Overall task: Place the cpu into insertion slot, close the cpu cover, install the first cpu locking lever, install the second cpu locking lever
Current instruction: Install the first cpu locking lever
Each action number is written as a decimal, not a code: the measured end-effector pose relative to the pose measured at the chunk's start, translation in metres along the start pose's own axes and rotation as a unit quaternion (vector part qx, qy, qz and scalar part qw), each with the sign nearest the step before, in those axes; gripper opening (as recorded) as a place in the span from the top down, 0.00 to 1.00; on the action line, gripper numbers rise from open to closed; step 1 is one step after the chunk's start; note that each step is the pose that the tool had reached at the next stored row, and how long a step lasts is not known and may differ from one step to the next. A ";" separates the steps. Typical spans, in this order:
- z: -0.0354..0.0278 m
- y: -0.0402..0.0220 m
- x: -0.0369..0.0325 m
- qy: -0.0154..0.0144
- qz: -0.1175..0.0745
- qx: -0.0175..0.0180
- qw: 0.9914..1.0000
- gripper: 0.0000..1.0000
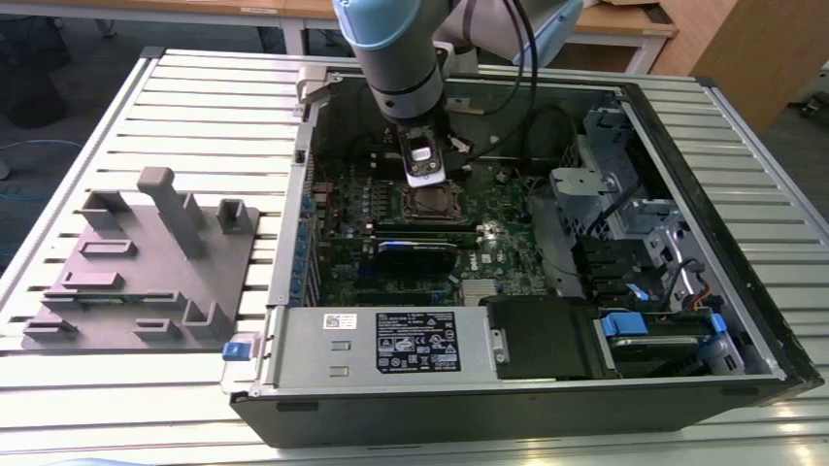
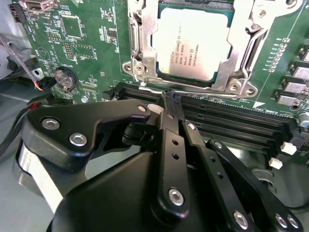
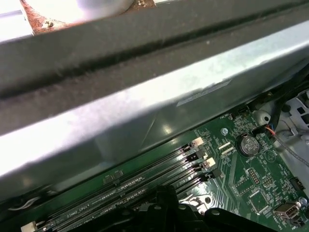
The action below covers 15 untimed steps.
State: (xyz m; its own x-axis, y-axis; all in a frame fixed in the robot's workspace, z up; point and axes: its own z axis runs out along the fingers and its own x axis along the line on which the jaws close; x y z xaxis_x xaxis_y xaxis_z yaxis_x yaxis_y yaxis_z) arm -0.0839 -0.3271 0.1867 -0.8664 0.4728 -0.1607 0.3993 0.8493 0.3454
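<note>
While the arm reaches down into the open computer case (image 1: 725, 291) at the centre of the exterior view, its gripper (image 2: 170, 104) hangs just above the motherboard (image 2: 87, 43), near the socket. In the second wrist view the black fingers (image 2: 166, 121) are drawn together to a narrow point with nothing between them, their tip poised over the long black memory slots (image 2: 231, 121).

The cpu (image 2: 190, 43) sits in the upper centre of that view, a pale square chip lying flat inside the insertion slot (image 2: 227, 12). The cpu cover (image 2: 145, 46), a silvery metal frame, surrounds the chip; whether it is fully pressed down cannot be told. In the exterior view the socket appears just below the gripper, in the upper middle of the frame.

The chip looks light, rigid and fragile, best touched only by its edges. The cover and levers look like stiff, springy metal, likely needing firm pressure at their free ends.

A grey fixture (image 1: 143, 262) rests on the slatted bench (image 1: 78, 126) at the left of the exterior view.
</note>
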 end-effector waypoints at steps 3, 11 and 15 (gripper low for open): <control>0.0001 -0.0001 0.0000 0.000 0.000 0.000 1.000 0.89; 0.0003 -0.0001 -0.0004 0.000 0.000 0.000 1.000 0.89; 0.0003 -0.0001 -0.0005 0.000 0.000 0.000 1.000 0.89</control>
State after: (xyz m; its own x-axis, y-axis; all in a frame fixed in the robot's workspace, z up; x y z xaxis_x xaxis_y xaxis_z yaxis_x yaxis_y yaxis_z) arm -0.0834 -0.3273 0.1864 -0.8665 0.4724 -0.1614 0.3987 0.8494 0.3458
